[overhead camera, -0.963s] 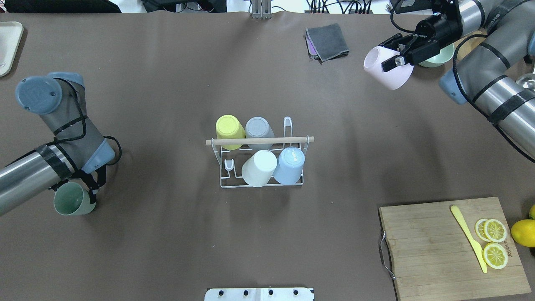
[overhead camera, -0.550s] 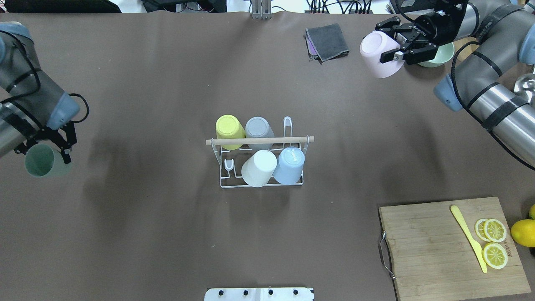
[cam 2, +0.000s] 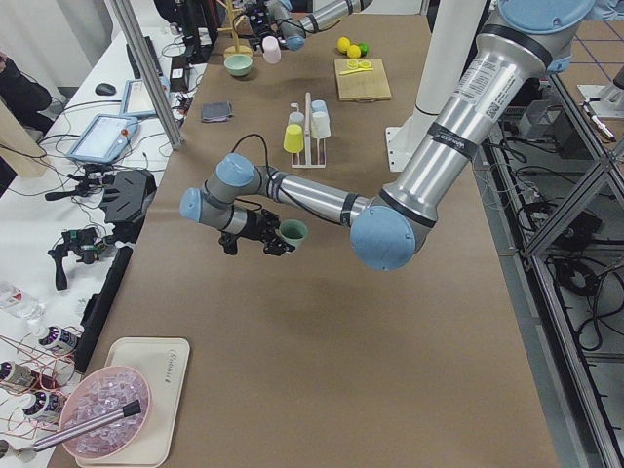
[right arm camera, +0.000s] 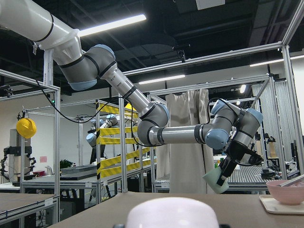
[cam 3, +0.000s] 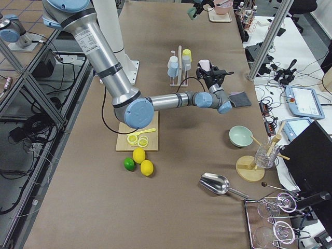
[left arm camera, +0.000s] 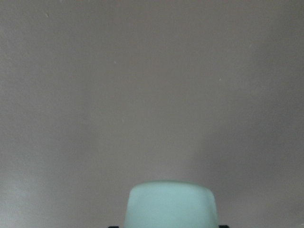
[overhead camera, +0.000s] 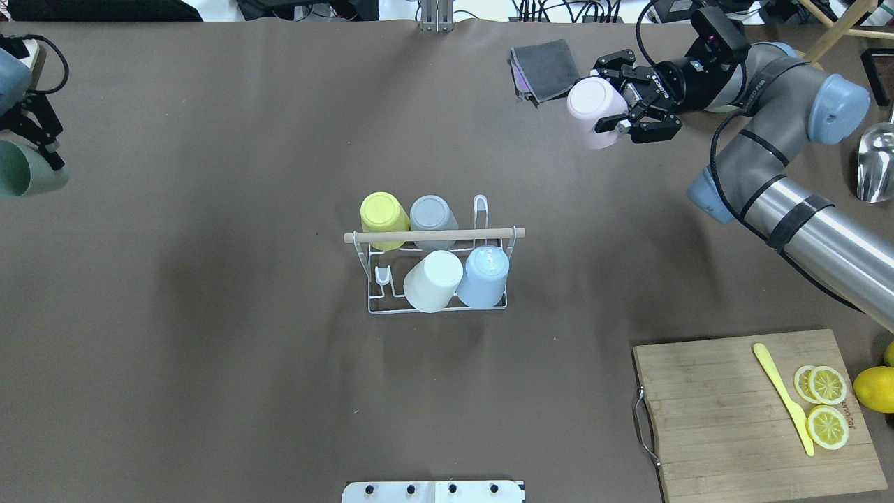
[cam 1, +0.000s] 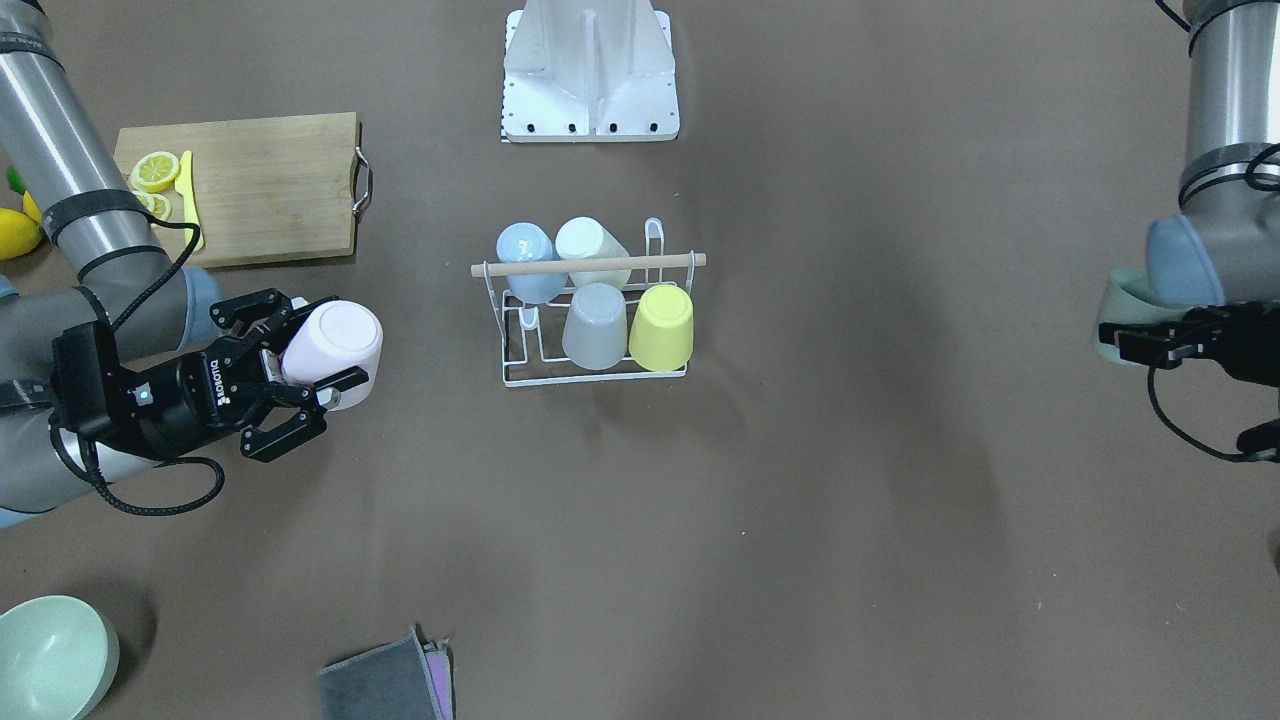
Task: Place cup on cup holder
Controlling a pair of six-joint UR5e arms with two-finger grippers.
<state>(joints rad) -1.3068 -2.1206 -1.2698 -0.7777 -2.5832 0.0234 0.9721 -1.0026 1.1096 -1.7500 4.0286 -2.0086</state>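
Note:
The cup holder (overhead camera: 436, 305) is a white wire rack with a wooden rod (overhead camera: 433, 236) across its top, at mid-table. It carries yellow, grey, white and blue cups upside down; two prongs are bare. It also shows in the front view (cam 1: 595, 378). My right gripper (overhead camera: 614, 101) is shut on a pink cup (overhead camera: 590, 105), held bottom-up in the air near the far right, also in the front view (cam 1: 345, 330). My left gripper (overhead camera: 43, 150) is shut on a green cup (overhead camera: 28, 178) at the far left edge, seen close in the left wrist view (left arm camera: 171, 204).
A grey cloth (overhead camera: 548, 68) lies at the far edge beside the pink cup. A wooden cutting board (overhead camera: 726, 412) with lemon slices and a yellow knife sits at the near right, a lemon (overhead camera: 874, 388) beside it. A green bowl (cam 1: 50, 655) and a metal scoop (overhead camera: 876, 164) are at the right.
My left arm has swung away to the far left edge with the green cup. My right arm has carried the pink cup leftward, toward the grey cloth, and turned it bottom-up.

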